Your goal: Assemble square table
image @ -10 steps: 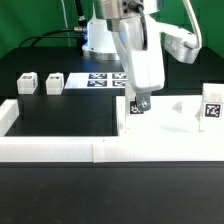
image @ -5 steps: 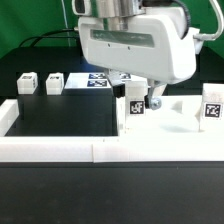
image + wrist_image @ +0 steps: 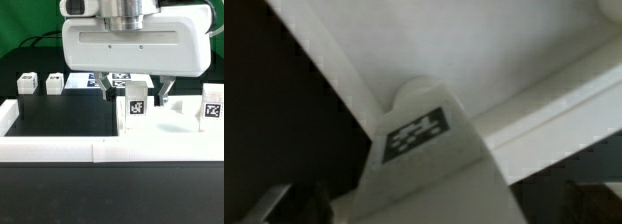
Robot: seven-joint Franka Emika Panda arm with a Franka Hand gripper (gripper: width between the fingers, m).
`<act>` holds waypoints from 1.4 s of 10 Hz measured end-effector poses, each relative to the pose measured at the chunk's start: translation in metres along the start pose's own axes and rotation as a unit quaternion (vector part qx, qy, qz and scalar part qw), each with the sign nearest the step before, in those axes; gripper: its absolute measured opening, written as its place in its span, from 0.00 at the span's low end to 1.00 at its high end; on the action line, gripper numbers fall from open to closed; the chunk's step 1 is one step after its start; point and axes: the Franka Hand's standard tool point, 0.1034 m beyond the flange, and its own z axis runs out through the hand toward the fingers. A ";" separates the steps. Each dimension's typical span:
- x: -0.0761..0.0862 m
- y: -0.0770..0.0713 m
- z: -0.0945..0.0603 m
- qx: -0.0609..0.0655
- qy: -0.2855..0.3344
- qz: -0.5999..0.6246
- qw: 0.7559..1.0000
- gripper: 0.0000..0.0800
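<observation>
The white square tabletop lies at the exterior view's right, against the front wall. A white leg with a black-and-white tag stands upright at its left corner. My gripper straddles the leg from above, with one dark finger and the other finger each a little clear of it, so it looks open. In the wrist view the tagged leg runs up between the jaws over the tabletop. Two more legs lie at the far left. Another tagged white block stands at the right edge.
The marker board lies at the back, partly hidden behind the hand. A long low white border wall runs along the front and turns back at the left. Black table surface lies between them.
The hand has turned about its vertical axis from edge-on to broadside and now fills the top of the exterior view. Its fingers stand apart beside the leg, which stays upright at the corner.
</observation>
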 end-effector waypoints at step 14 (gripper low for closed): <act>-0.001 0.013 0.004 0.024 -0.046 0.576 0.816 0.36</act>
